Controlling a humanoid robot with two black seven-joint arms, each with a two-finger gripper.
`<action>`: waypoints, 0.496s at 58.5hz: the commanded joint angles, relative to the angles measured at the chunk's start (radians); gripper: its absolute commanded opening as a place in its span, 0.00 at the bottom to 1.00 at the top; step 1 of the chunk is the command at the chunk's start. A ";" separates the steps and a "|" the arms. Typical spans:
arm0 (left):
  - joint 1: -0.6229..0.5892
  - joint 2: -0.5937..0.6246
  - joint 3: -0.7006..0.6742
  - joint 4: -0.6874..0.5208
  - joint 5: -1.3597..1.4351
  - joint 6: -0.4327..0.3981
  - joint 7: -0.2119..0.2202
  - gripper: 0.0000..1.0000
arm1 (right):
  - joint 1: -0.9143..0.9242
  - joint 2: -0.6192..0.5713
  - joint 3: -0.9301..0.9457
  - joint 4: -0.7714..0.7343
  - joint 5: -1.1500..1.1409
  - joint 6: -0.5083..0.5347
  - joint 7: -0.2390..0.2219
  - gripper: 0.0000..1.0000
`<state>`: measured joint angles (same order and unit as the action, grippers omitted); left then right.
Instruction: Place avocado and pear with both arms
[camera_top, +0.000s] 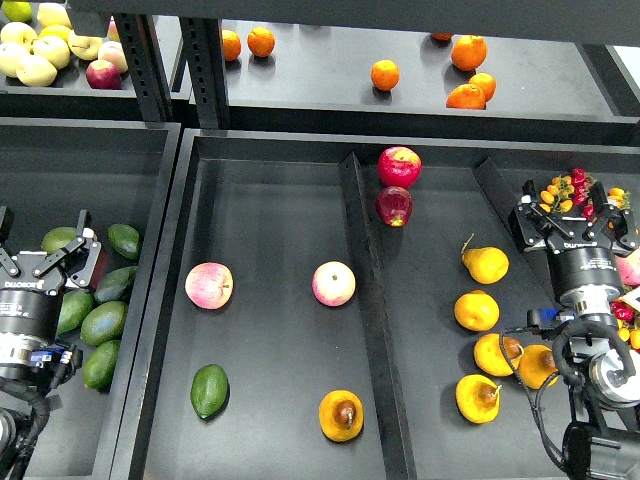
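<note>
The green avocado (209, 390) lies at the front left of the middle tray (270, 210). To its right, at the tray's front, sits the deep yellow-orange pear (341, 415) with its dark brown spot facing up. My left gripper (43, 240) hovers open over the left bin, well left of the avocado, with nothing between its fingers. My right gripper (573, 215) is open at the far right, beyond the bin of pears, and holds nothing.
Two pink apples (209, 285) (333, 283) lie mid-tray. A raised divider (365, 300) separates the right bin with red apples (399, 166) and several yellow pears (476, 310). The left bin holds several avocados (103, 322). The back shelf carries oranges (385, 74).
</note>
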<state>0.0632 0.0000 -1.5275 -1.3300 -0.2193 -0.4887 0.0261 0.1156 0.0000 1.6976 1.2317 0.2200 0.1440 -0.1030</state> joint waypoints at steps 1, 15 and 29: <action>-0.002 0.000 0.000 0.000 0.000 0.000 0.008 1.00 | 0.001 0.000 -0.001 0.002 -0.001 -0.001 -0.001 0.99; -0.023 0.000 -0.016 0.026 0.011 0.000 -0.008 1.00 | 0.003 0.000 -0.004 0.000 -0.001 -0.001 -0.001 0.99; -0.023 0.000 -0.022 0.031 0.012 0.000 0.012 1.00 | -0.001 0.000 -0.007 0.000 -0.013 0.000 -0.003 0.99</action>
<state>0.0400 0.0000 -1.5448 -1.3005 -0.2086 -0.4887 0.0299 0.1180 0.0000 1.6909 1.2332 0.2121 0.1429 -0.1058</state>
